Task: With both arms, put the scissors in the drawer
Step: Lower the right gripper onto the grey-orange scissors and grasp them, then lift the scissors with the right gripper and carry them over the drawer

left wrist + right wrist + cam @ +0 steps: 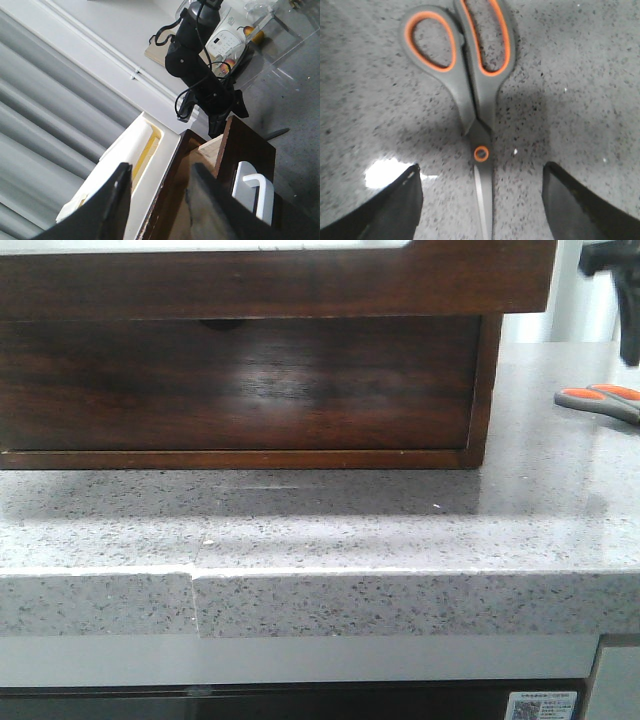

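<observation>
My right end effector (481, 200) spread wide over the closed scissors (470, 75) flat on the table (580, 75).

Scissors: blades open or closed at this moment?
Closed. In the right wrist view the scissors lie flat on the counter, handles together, blades forming one strip below the pivot, between the open right gripper fingers.

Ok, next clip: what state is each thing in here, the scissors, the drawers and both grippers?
scissors: blades closed, lying flat on the countertop, not gripped.
lower drawer: shut, flush in the cabinet.
right gripper: open, fingers either side of the scissors, apparently not touching.
left gripper: open, fingers around the dark wooden edge at the cabinet's top; contact unclear.
</observation>
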{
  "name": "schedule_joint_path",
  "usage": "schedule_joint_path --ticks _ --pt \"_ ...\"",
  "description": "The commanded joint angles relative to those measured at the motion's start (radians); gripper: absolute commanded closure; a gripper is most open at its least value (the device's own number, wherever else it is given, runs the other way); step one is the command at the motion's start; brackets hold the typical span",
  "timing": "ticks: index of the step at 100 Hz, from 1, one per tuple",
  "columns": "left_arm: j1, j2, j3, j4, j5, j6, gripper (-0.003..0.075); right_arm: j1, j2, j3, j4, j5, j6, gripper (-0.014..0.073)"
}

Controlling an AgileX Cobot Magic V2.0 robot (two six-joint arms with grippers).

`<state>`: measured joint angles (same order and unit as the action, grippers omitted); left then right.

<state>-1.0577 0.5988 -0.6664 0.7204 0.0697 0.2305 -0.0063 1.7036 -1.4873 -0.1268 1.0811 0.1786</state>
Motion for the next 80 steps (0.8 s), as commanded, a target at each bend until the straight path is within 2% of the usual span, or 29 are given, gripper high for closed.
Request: schedule_joint_path --ticks 1,48,54,63,80 --pt "-0.006 -0.002 -0.037 -0.010 -0.059 -0.016 0.0459 -0.001 -0.011 -0.045 -0.033 -0.007 -0.020 0.0142" --pt "-0.006 -0.002 -0.037 -0.010 -0.059 -0.016 0.0459 -0.004 0.104 -0.057 -0.037 -0.017 -0.052 0.0144" --pt "-0.006 -0.002 -0.037 -0.010 -0.059 -0.016 0.0459 -0.004 0.110 -0.057 -0.037 -0.017 -0.053 0.0165" --pt "-0.006 -0.002 -0.037 -0.010 -0.059 -0.016 0.0459 -0.004 0.123 -0.057 -0.037 -0.015 -0.053 0.0267" --pt "-0.006 -0.002 -0.037 -0.010 -0.059 -0.016 0.0459 -0.008 0.148 -0.057 -0.037 -0.004 -0.054 0.0565"
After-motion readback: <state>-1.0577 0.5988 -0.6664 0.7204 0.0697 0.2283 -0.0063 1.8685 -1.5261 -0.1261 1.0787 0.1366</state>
